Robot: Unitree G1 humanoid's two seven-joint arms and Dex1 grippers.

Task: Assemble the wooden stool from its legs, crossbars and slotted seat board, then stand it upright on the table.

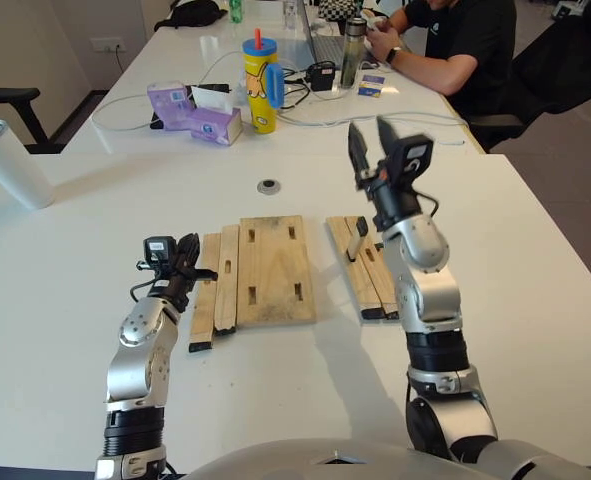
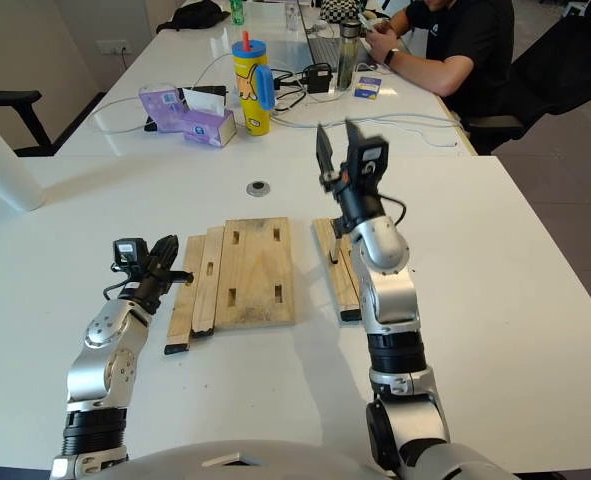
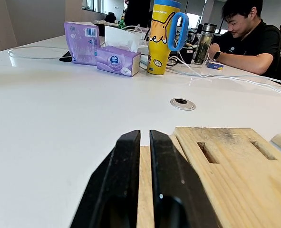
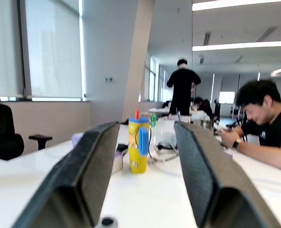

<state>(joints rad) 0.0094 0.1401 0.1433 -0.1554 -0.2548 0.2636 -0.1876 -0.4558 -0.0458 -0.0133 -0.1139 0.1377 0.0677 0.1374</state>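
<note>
One joint so far. See seat board (image 1: 272,270) flat mid-table, left slats (image 1: 218,285) against it, right slats (image 1: 367,268) just beside. Have left gripper (image 3: 144,137) low over left slats, jaws together; right gripper (image 1: 368,135) raised above right slats, jaws apart. Could shove slats askew if pushed in shut

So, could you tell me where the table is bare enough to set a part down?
Bare: right of the right planks, nearer than the seat board, and between left gripper and white tumbler. Crowded: around the yellow cup and tissue packs.
</note>
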